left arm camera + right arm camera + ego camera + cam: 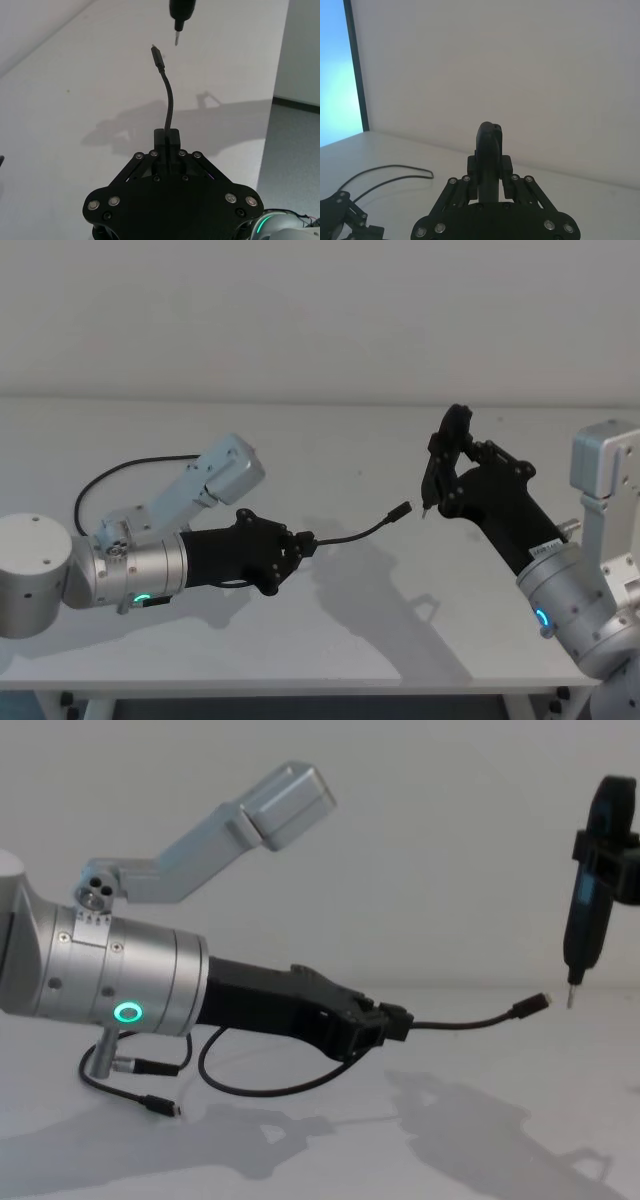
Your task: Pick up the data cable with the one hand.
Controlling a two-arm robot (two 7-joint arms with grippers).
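Observation:
My left gripper (305,540) (166,136) (395,1020), black and angular on a silver cylinder with a green ring light, is shut on the data cable (360,533) (168,100) (470,1022). It holds the cable above the table. The cable's free end arcs forward to a small silver-tipped plug (401,511) (157,55) (535,1005). The rest of the cable trails back in a loop (110,475) (390,172) behind the left arm. My right gripper (462,465) (490,167) is shut on a slim black pin-tipped tool (437,465) (585,910). The tool's tip hangs just beside the plug.
The white table (300,440) carries the two arms' shadows. A thin black lead with a small plug (160,1103) lies under the left arm near the front. The left arm's silver elbow link (215,475) rises behind the gripper.

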